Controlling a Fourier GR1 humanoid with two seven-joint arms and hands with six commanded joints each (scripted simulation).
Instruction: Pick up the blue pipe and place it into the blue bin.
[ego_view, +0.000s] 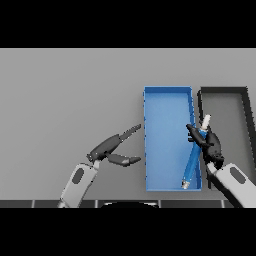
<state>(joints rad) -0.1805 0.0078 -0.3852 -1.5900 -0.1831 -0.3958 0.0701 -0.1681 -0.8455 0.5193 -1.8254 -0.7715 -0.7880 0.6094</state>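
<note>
The blue pipe (193, 160), with pale ends, leans tilted inside the blue bin (167, 100), along its right wall; its lower end is near the bin's front right corner and its upper white end pokes over the rim. My right hand (211, 146) is at the bin's right wall with fingers curled round the pipe's upper part. My left hand (112, 149) hovers over the table just left of the bin, fingers straight and thumb spread, holding nothing.
A black bin (247, 107) stands right beside the blue bin on its right side. Bare grey table stretches across the left and far parts of the view.
</note>
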